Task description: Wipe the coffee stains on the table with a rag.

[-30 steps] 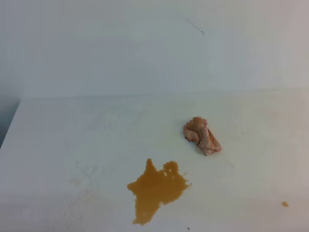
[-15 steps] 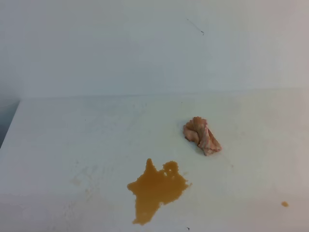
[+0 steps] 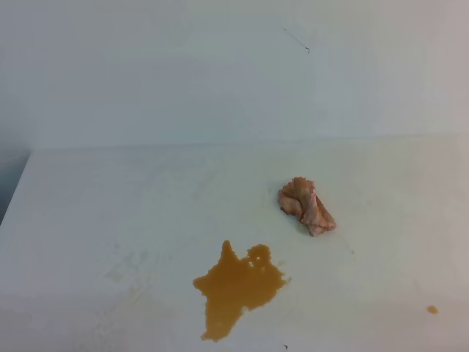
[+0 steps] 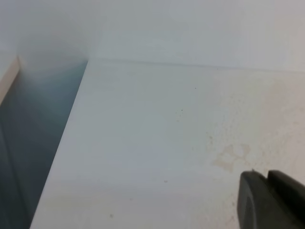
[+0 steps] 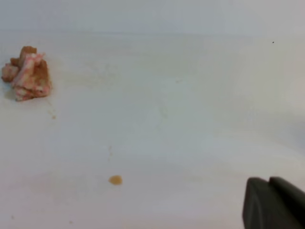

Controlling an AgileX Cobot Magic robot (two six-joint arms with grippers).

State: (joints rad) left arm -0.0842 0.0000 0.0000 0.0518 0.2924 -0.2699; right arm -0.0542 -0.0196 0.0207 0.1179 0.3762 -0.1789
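The rag (image 3: 306, 206), a crumpled pinkish-tan wad, lies on the white table (image 3: 110, 205) right of centre. In front of it and to its left spreads the large amber-brown coffee stain (image 3: 236, 287) with a ragged outline. A tiny dot (image 3: 432, 309) of the same colour sits near the front right. Neither gripper shows in the high view. In the right wrist view the rag (image 5: 27, 72) is far left, the dot (image 5: 115, 180) is low centre, and my right gripper (image 5: 269, 180) is shut and empty at the bottom right. My left gripper (image 4: 268, 174) has its dark fingers together over bare table.
A pale wall (image 3: 220, 73) rises behind the table. The table's left edge (image 4: 66, 138) drops to a dark gap (image 4: 33, 143) in the left wrist view. Faint dried smudges (image 4: 232, 156) mark the tabletop ahead of the left gripper.
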